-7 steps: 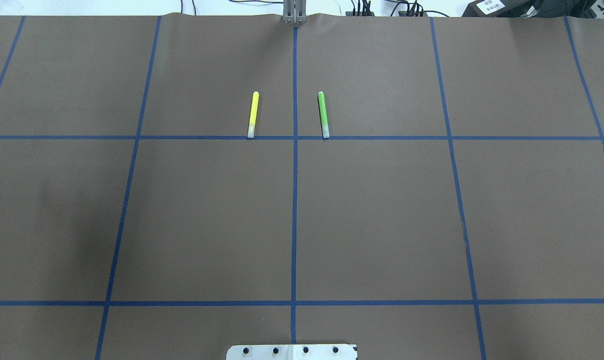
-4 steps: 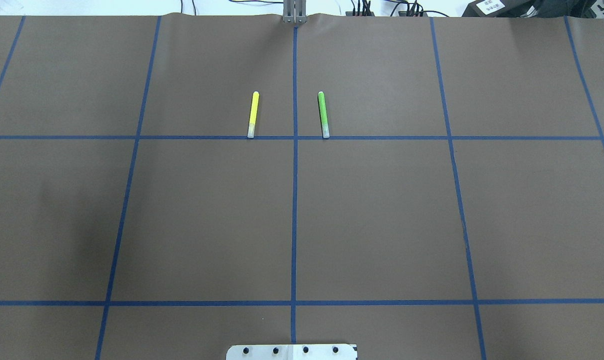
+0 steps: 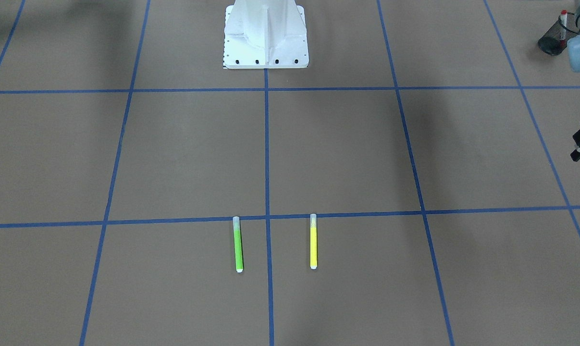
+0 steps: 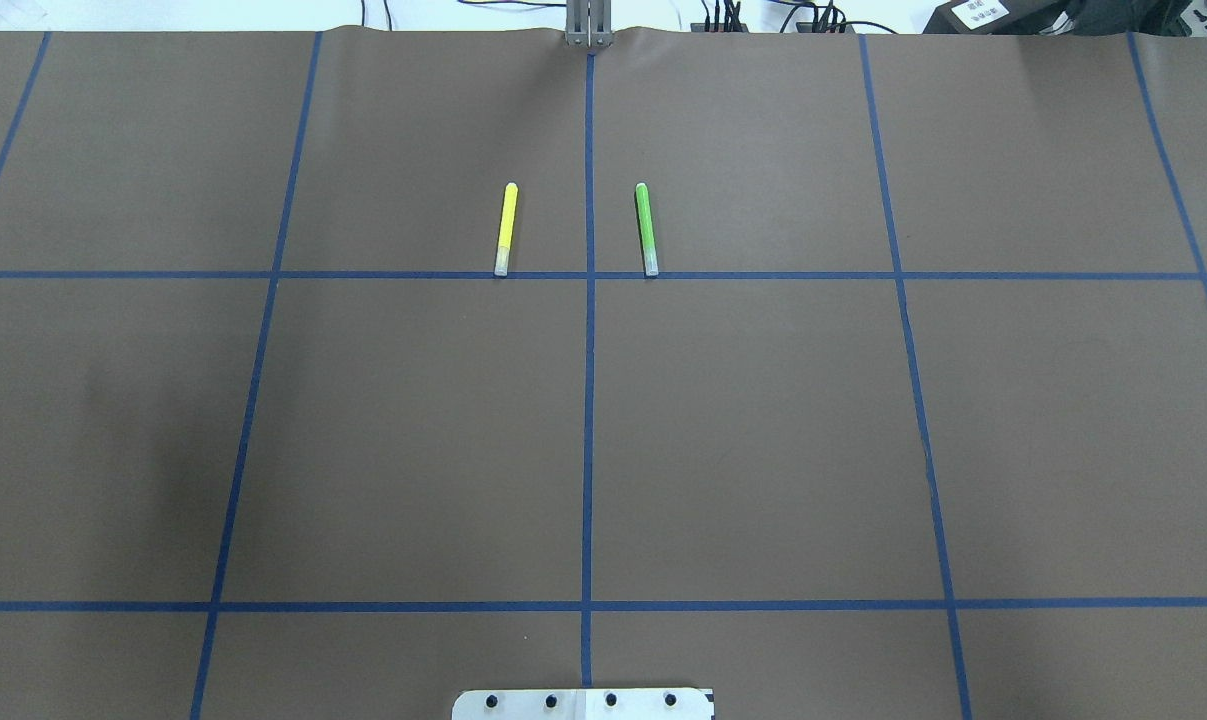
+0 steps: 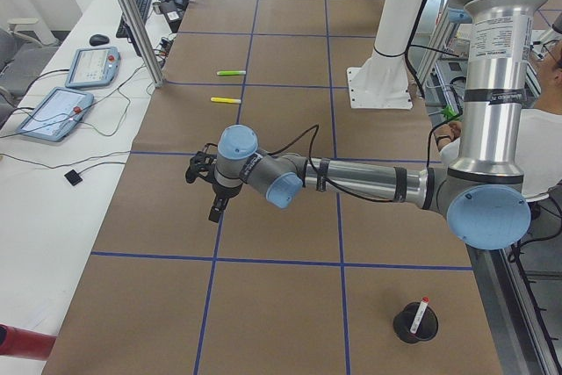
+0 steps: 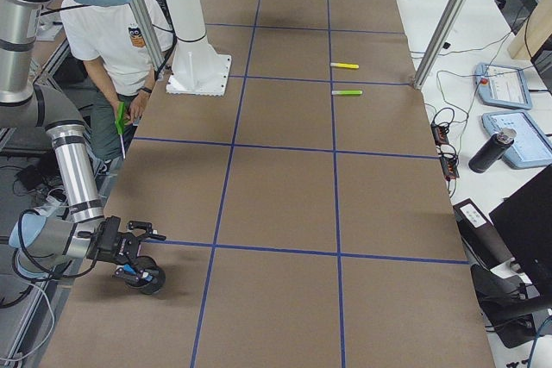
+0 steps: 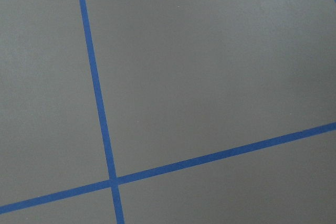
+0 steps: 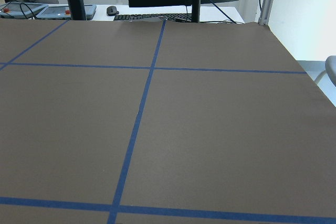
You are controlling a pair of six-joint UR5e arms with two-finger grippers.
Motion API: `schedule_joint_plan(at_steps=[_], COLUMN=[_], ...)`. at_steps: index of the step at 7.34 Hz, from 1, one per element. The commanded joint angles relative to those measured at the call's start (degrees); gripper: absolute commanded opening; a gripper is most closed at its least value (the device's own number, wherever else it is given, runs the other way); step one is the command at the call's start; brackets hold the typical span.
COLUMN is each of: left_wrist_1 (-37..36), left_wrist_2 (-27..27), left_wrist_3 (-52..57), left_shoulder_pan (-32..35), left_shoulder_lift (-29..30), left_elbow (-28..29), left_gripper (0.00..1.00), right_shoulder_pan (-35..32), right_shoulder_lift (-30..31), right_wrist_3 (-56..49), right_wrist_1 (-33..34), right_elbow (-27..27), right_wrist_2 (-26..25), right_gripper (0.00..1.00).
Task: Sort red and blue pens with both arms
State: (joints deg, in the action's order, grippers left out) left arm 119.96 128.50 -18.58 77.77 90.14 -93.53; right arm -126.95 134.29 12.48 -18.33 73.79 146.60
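Near the worktop's [image 4: 763, 450] robot-side corner at its left end, the red pen [image 5: 423, 306] stands cap-up in a black mesh cup [image 5: 413, 327], and at the right-end corner a second black cup [image 6: 148, 283] holds what looks like the blue pen [image 6: 131, 272]. The left gripper [image 5: 209, 191] hangs over the worktop well apart from the mesh cup, the right gripper [image 6: 138, 249] just beside the other; both grippers' jaws are parted. Toward the far edge's middle lie the yellow marker [image 4: 505, 229] and green marker [image 4: 647, 229], apart.

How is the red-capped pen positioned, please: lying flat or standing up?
Standing up: the red-capped pen leans, cap upward, inside the black cup.
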Motion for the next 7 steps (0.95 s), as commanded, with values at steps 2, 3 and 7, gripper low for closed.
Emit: schedule_joint_plan(at_steps=[2,3,7], left_wrist_1=[0.01,0.01,-0.16], left_wrist_2=[0.09,0.09,0.18], left_wrist_3=[-1.02,-1.28,-1.02], left_shoulder_pan=[-0.16,-0.16,-0.16], left_shoulder_lift=[-0.23,-0.23,-0.41], left_elbow=[-0.51,-0.69,-0.43], left_gripper=[0.98,0.98,0.98], right_shoulder_pan=[0.65,4.31,26.52], right_shoulder_lift=[-4.98,-8.49,-25.96], right_wrist_3=[0.00,0.00,0.61], right_wrist_1=[26.38,37.81,68.25], right_elbow=[16.14,21.25,24.73], right_wrist_2=[1.14,0.88,-4.83], right_gripper=[1.00,1.00,1.00])
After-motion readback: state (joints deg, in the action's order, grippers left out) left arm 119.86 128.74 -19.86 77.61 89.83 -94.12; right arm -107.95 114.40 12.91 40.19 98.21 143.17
